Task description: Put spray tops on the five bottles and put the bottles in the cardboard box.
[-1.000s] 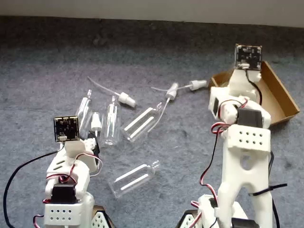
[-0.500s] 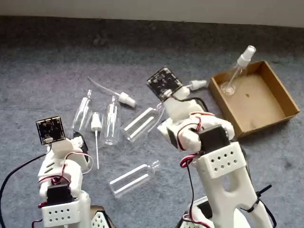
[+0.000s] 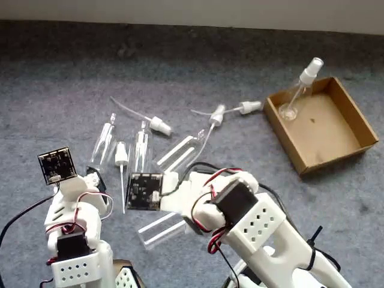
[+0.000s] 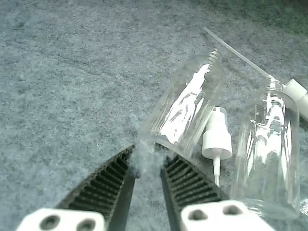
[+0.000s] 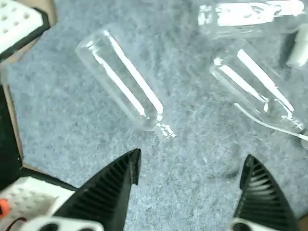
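Capped bottle (image 3: 298, 90) leans in the cardboard box (image 3: 336, 144) near the table (image 3: 60, 78)'s right edge; left gripper (image 4: 147, 156), jaws narrowly apart, sits at the base of a bare bottle (image 4: 187, 106); right gripper (image 5: 191, 159), jaws wide apart.

High camera looks down on the table (image 3: 54, 78); wrist cameras peer closely past left claw (image 4: 147, 156), right claw (image 5: 192, 156) at shared bottles (image 4: 185, 113) ahead.

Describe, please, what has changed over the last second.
The right gripper swung from the cardboard box across to the near loose bottle and hangs open by it. The capped bottle it uncovered leans in the box. The left gripper shifted slightly to the left. The other bottles and spray tops stayed put.
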You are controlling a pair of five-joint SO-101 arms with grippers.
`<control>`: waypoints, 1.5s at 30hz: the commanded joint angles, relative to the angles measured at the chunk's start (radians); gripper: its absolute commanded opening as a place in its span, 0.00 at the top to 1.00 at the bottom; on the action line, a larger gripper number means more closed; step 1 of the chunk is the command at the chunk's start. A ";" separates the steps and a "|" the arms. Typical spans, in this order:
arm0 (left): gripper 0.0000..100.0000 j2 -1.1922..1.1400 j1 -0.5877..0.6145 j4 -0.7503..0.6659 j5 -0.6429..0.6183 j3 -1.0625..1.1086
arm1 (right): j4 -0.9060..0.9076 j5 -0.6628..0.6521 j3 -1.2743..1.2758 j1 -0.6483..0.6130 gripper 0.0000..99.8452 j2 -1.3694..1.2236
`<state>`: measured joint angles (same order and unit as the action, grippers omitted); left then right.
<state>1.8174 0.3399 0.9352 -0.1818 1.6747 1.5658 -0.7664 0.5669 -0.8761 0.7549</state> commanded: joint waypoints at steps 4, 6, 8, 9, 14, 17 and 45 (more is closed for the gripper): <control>1.00 0.012 0.015 -0.018 -0.003 -0.012 | -0.122 -0.066 0.216 -0.125 0.71 0.027; 1.00 0.012 0.015 -0.018 -0.003 -0.012 | -0.203 -0.066 0.285 -0.145 0.71 0.021; 1.00 0.012 0.015 -0.020 -0.003 -0.010 | -0.275 -0.068 0.334 -0.170 0.71 0.021; 1.00 0.012 0.015 -0.020 -0.003 -0.010 | -0.302 -0.068 0.352 -0.180 0.71 0.019; 1.00 0.012 0.012 -0.021 -0.003 -0.007 | -0.357 -0.091 0.378 -0.199 0.70 0.016; 1.00 0.012 0.010 -0.021 -0.003 -0.007 | -0.357 -0.097 0.381 -0.196 0.63 0.016; 1.00 0.010 0.008 -0.021 -0.003 -0.004 | -0.613 -0.094 0.403 -0.243 0.65 -0.298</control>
<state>1.8174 0.3399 0.9352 -0.1818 1.6732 0.9766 -0.8569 0.9920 -1.1139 0.4634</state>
